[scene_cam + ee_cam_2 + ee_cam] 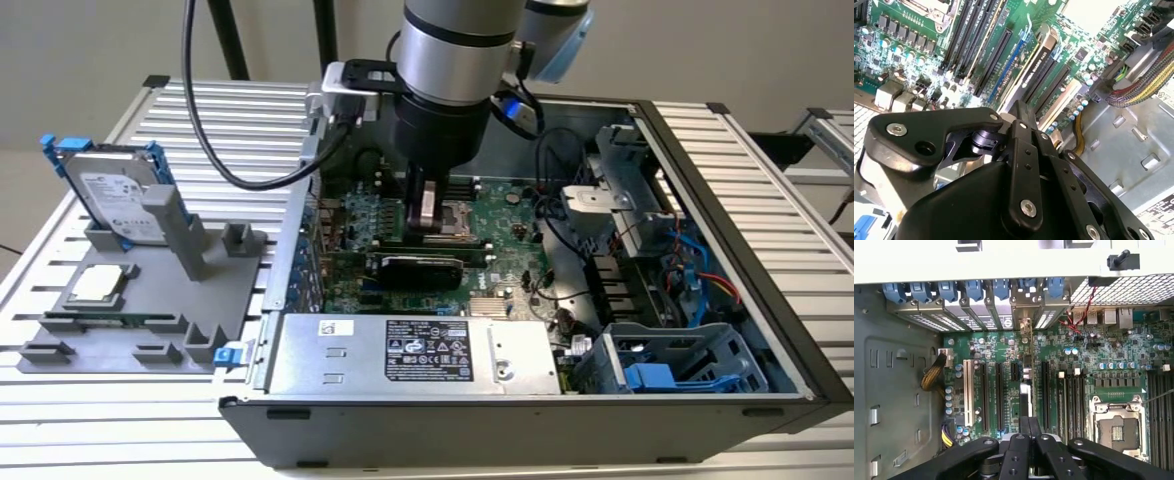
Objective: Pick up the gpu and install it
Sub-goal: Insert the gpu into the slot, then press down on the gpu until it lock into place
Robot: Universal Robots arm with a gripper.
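My claw (pixel 1029 422) looks clenched, fingertips pressed together w/ nothing between them, hanging inside the open PC case (pixel 534 430) just above the gpu (pixel 420 268). In the case, the gpu stands on edge in a slot of the green motherboard (pixel 1004 345), a long flat card w/ black cooler face. Outside the case, a grey holder plate (pixel 160 310) carries the silver hard drive (pixel 118 200) in its blue frame and a small square CPU chip (pixel 100 285).
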